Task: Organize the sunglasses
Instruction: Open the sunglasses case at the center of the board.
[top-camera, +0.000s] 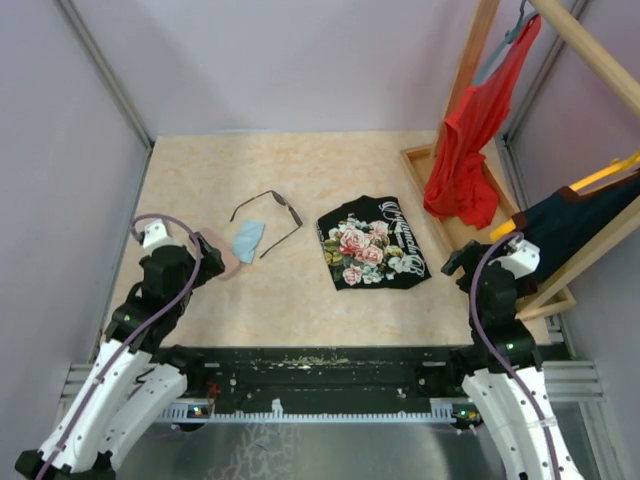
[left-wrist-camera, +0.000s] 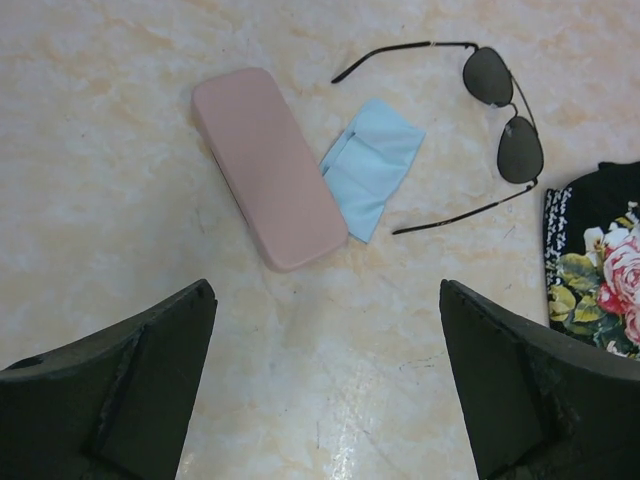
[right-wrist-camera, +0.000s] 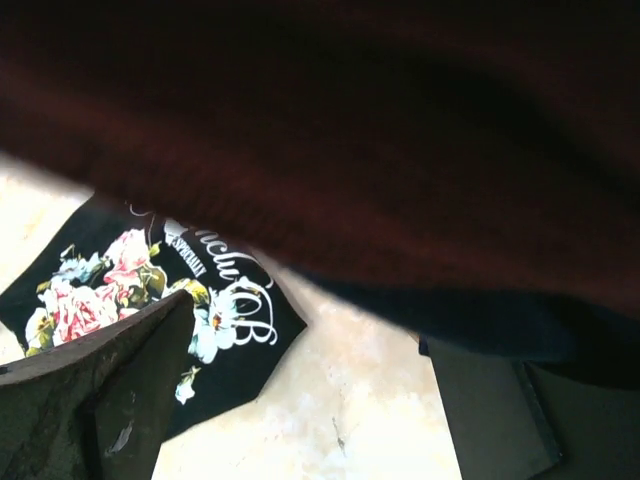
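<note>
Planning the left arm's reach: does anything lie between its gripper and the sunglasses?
Yes: the pink case and the blue cloth lie flat between the left gripper and the sunglasses.

1 sunglasses (left-wrist-camera: 519, 150), 1 pink case (left-wrist-camera: 268, 168), 1 blue cloth (left-wrist-camera: 372, 165), 1 floral tee (top-camera: 372, 243), 2 hung garments: red (top-camera: 465, 140), navy (top-camera: 585, 225).

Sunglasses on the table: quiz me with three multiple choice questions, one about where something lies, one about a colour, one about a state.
1. The cloth lies:
A) on top of the case
B) between the case and the sunglasses
C) under the sunglasses

2. The case is:
A) blue
B) black
C) pink

3. The sunglasses' arms are:
A) unfolded
B) folded shut
C) missing

Answers:
1. B, the left wrist view shows it between the two.
2. C, its shell is plainly pink.
3. A, both arms stretch out from the lenses.
</note>
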